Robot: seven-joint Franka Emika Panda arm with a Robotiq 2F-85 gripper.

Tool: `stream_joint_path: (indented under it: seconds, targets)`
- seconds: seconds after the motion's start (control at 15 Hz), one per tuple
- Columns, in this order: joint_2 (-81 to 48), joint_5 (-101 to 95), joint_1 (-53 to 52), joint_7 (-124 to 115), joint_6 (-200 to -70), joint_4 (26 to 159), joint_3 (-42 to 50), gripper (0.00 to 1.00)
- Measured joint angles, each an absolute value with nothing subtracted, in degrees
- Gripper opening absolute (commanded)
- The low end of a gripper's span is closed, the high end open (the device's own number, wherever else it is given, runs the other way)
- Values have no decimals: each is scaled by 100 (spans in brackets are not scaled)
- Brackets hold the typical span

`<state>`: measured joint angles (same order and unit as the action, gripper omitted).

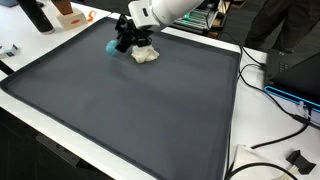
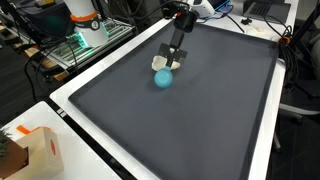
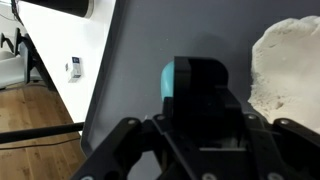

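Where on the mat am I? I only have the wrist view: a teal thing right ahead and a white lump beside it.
Observer: The gripper hangs close to one edge of the dark mat, towards a corner.
Operator: Is the teal thing flat or round?
Observer: In an exterior view the teal thing looks round, like a ball lying on the mat.
Operator: Anything else I should know about?
Observer: A box with orange markings stands off the mat at the table's corner, far across from the gripper.
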<state>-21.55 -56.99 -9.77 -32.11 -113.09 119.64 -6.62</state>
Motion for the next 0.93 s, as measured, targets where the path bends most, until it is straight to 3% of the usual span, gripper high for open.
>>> stream_joint_path:
  seconds: [0.93]
  targets:
    - [-707, -5889, -888, -2232, -12756, 13094, -660, 25]
